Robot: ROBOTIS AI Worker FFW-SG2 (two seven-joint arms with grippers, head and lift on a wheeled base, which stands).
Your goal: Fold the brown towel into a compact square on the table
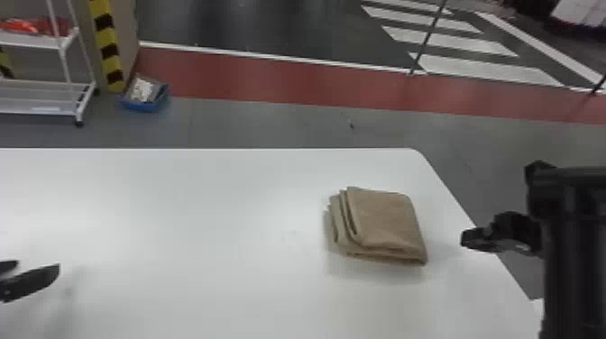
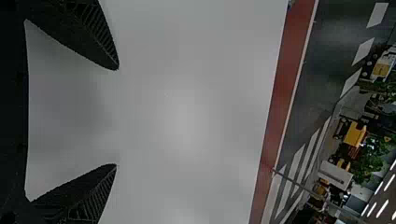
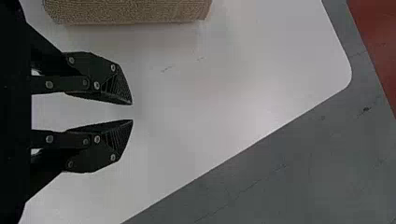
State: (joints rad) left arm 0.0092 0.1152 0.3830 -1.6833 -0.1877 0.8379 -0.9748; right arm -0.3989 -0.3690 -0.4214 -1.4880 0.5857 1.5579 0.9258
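Note:
The brown towel (image 1: 385, 221) lies folded into a thick, roughly square stack on the right part of the white table (image 1: 203, 216), its layered edges showing at the left and front. To its right my right gripper (image 1: 466, 239) stands apart from it, near the table's right edge. In the right wrist view the towel (image 3: 128, 10) appears beside my right gripper (image 3: 132, 112), whose fingers are parted by a narrow gap with nothing between them. My left gripper (image 1: 38, 265) is at the far left, well away from the towel. The left wrist view shows my left gripper (image 2: 117, 116) wide open and holding nothing.
The table's rounded back right corner (image 1: 417, 152) lies beyond the towel. Behind the table, on the floor, are a blue bin (image 1: 146, 104) and a white wheeled rack (image 1: 40, 97) at the left. A striped yellow and black post (image 1: 106, 45) rises beside them.

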